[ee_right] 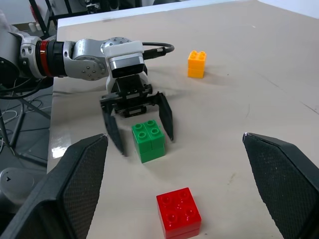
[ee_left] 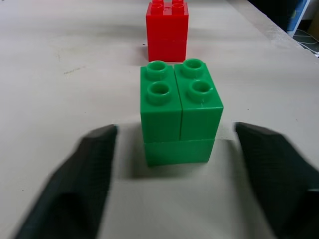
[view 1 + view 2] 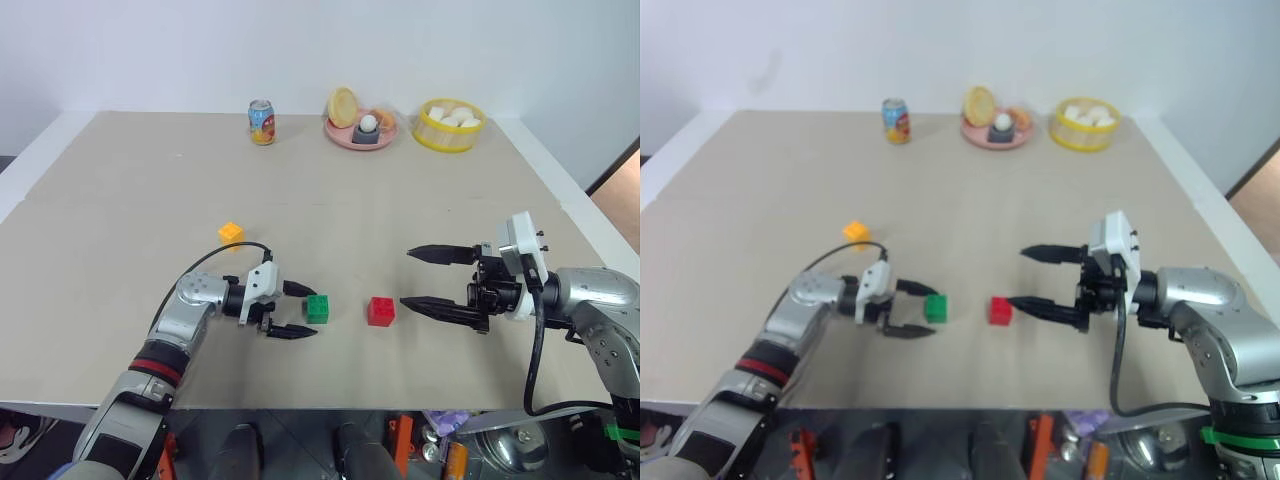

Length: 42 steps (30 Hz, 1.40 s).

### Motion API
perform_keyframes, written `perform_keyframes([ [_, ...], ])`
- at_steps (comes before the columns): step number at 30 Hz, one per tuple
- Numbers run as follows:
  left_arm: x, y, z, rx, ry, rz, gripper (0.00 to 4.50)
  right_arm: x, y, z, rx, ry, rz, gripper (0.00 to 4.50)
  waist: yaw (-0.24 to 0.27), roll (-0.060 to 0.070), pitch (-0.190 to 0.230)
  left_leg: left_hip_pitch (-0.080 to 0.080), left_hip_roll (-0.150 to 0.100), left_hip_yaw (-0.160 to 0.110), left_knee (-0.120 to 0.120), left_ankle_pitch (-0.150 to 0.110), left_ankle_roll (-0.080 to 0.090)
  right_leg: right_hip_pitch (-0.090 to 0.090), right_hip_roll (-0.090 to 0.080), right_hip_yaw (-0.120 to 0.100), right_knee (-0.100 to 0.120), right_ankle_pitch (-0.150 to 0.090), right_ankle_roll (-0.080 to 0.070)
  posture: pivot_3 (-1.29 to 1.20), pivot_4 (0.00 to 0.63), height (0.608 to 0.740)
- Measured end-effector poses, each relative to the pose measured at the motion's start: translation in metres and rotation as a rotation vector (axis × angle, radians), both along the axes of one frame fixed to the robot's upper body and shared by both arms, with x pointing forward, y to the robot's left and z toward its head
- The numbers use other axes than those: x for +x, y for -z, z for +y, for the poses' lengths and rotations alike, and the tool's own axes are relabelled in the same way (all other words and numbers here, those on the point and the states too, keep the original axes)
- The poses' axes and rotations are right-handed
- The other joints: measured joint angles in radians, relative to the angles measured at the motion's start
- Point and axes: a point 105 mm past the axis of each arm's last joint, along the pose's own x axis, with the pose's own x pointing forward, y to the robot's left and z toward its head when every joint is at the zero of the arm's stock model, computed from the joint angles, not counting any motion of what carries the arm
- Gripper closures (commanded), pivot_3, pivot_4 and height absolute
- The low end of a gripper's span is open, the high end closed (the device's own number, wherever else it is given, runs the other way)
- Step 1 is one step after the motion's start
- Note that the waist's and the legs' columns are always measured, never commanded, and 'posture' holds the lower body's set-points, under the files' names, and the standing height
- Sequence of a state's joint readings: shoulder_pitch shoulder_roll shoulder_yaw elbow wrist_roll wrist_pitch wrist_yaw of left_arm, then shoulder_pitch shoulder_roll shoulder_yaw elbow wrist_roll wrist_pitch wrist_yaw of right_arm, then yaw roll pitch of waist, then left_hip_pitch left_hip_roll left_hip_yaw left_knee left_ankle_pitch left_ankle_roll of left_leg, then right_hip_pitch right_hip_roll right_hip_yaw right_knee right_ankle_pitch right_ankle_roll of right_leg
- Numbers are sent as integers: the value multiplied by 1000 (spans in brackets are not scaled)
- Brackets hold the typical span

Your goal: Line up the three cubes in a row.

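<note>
Green cube (image 3: pixel 317 308): we see it low in the head frame, a little left of centre, resting on the table, studs up.
Red cube (image 3: pixel 380 311): just right of the green one, a small gap between them, on about the same line across the frame.
Yellow cube (image 3: pixel 231 234): up and to the left of the other two, well apart, out of their line.
Left gripper (image 3: pixel 298 310): we find it at the lower left, fingers spread wide, one on each side of the green cube, not touching it.
Right gripper (image 3: pixel 420 277): at the right of the frame, pointing left toward the red cube, fingers spread and holding nothing.
Table (image 3: pixel 120 190): beige top.
Far edge: we note a can (image 3: pixel 262 122), a pink plate (image 3: pixel 345 134) and a yellow basket (image 3: pixel 450 135) along the top of the frame.
</note>
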<state>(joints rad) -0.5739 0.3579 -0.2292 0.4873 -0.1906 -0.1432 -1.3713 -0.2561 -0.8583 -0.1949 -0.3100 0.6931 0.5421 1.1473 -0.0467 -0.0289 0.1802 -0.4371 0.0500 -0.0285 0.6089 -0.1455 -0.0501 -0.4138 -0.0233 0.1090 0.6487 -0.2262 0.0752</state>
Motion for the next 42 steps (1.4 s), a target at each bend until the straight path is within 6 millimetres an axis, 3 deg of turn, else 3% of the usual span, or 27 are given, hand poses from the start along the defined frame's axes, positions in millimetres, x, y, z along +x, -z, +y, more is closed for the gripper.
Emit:
perform_keyframes([
  [10,-4,-2,7,-5,-28,6,24,5,-6,-1,8,2,-17,0,-3,0,0,0,1,0,-2,0,0,-2,1,0,0,-1,0,0,150,740],
  [16,-5,-3,65,59,-162,34,24,8,-8,-3,13,7,-14,0,-15,0,0,0,3,0,-4,0,0,-3,3,0,1,-1,-2,0,150,740],
  [20,-7,-7,86,70,-224,25,24,10,-11,-4,14,5,-19,0,-13,0,0,-1,1,1,-3,0,0,-4,1,0,1,-1,-2,0,150,740],
  [22,-4,-13,98,66,-274,8,24,10,-13,-4,10,4,-23,0,-12,0,0,-1,2,1,-3,0,0,-4,1,0,1,-1,-2,0,150,740],
  [25,2,-40,112,-57,-463,-15,24,15,-16,-2,10,13,-40,0,-11,0,0,-2,2,1,-4,0,0,-4,1,0,1,-1,-2,0,150,740],
  [29,4,-70,113,-207,-603,-40,24,17,-13,1,7,1,-32,0,-7,0,0,-1,2,1,-4,0,0,-4,1,0,1,-1,-1,0,150,740],
  [38,10,-50,148,-324,-1044,-20,24,26,-16,8,9,-26,-43,0,-2,-1,1,-1,2,1,-3,0,0,-4,1,0,1,0,-2,0,150,740],
  [42,9,-37,158,-314,-1136,-20,24,28,-18,15,25,-41,-57,0,-1,-1,1,-1,1,1,-3,0,0,-4,1,0,1,0,-2,0,150,740],
])
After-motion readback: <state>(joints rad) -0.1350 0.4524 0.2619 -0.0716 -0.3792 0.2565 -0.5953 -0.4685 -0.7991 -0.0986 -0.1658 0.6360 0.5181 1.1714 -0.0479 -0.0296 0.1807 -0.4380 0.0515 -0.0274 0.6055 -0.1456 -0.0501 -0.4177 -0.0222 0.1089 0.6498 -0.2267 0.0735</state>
